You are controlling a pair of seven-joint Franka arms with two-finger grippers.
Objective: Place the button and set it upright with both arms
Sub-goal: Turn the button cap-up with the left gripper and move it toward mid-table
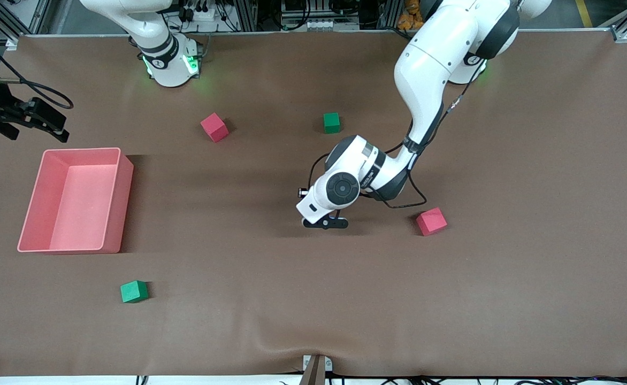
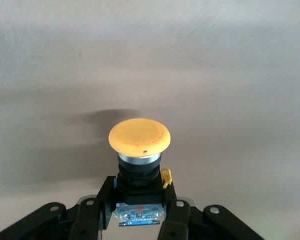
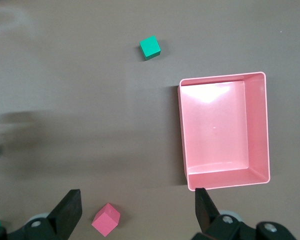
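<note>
Left gripper point(image 2: 139, 212) is low over the middle of the table point(image 1: 506, 299), fingers closed on the black body of the button point(image 2: 140, 150). The wrist view shows the orange cap turned partly toward the camera, out past the fingertips, with brown cloth and the button's shadow under it. I cannot tell from the front view whether the body already touches the cloth; the wrist housing hides it.

Right gripper point(image 3: 135, 207) is up at the right arm's end of the table, over the stretch beside the pink bin point(image 3: 222, 131), fingers spread wide and holding nothing. That arm is waiting.

My read: I have just gripped the button with the left arm and am starting to carry it off. To do this well:
- Lower slowly and stop at first contact; the body is short, so a hard press could skew it in the grip.
- Check the cap's axis before letting go. It looks tilted, not vertical, so it may land on its side.
- Open the fingers only a little at first and watch for rolling.
- Keep clear of the red cube point(image 1: 431, 221) toward the left arm's end.
- Bring the right arm in afterwards to help stand it up.
</note>
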